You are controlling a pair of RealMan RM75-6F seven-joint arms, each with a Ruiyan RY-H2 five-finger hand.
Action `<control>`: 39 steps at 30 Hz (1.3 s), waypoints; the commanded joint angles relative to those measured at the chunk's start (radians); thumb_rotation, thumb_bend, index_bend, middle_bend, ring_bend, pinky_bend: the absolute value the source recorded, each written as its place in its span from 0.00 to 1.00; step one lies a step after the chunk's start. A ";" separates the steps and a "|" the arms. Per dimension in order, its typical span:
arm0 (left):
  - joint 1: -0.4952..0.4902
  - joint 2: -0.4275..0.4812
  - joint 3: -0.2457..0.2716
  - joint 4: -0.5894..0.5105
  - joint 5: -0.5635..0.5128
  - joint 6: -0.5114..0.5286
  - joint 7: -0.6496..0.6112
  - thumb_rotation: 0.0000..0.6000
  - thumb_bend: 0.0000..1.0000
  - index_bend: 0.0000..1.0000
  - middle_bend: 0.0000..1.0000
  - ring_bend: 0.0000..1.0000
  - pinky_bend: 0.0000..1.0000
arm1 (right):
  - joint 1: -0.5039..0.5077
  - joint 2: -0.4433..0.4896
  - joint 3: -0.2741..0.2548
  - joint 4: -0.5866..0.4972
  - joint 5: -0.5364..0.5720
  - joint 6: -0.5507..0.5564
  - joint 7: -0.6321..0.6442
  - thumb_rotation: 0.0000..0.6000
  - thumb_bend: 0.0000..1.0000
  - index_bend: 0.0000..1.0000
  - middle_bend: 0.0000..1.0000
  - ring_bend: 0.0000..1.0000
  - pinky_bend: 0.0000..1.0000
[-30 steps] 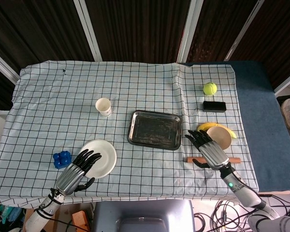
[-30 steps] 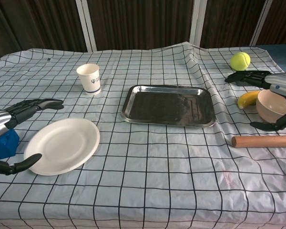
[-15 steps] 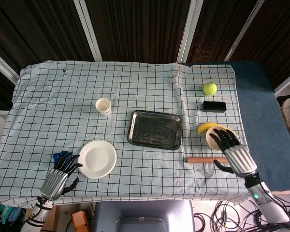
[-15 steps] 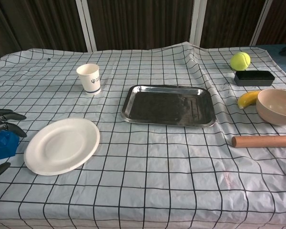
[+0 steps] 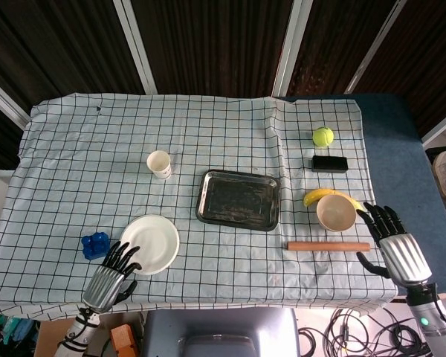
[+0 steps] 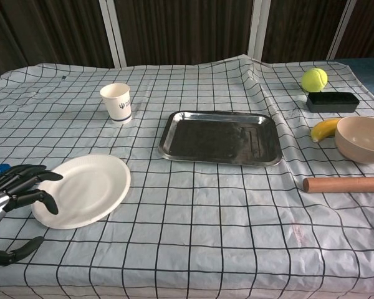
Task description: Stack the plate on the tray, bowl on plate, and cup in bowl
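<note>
The steel tray lies empty at the table's middle. A white plate sits front left of it. My left hand is open at table level just beside the plate's near left rim, fingers spread. A paper cup stands upright behind the plate. The beige bowl rests to the right of the tray. My right hand is open to the right of the bowl, at the table edge, and shows only in the head view.
A blue toy lies left of the plate. A wooden rolling pin lies in front of the bowl, a banana behind it. A black box and a tennis ball sit at the far right.
My right hand has drawn back from over the bowl to the table's right edge. My left hand pulled away from the plate, then moved back toward its near left rim.
</note>
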 commanded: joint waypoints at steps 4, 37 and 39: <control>-0.011 -0.062 -0.016 0.104 -0.008 -0.006 0.009 1.00 0.32 0.41 0.14 0.05 0.07 | -0.007 0.013 -0.003 -0.015 0.008 -0.017 -0.001 1.00 0.24 0.00 0.00 0.00 0.00; -0.060 -0.296 -0.048 0.494 -0.030 0.105 -0.247 1.00 0.47 0.66 0.32 0.11 0.07 | -0.009 0.073 0.006 -0.089 0.071 -0.126 -0.035 1.00 0.24 0.00 0.00 0.00 0.00; -0.060 -0.308 -0.051 0.513 -0.032 0.124 -0.269 1.00 0.49 0.68 0.35 0.12 0.06 | -0.010 0.073 0.007 -0.090 0.070 -0.125 -0.033 1.00 0.24 0.00 0.00 0.00 0.00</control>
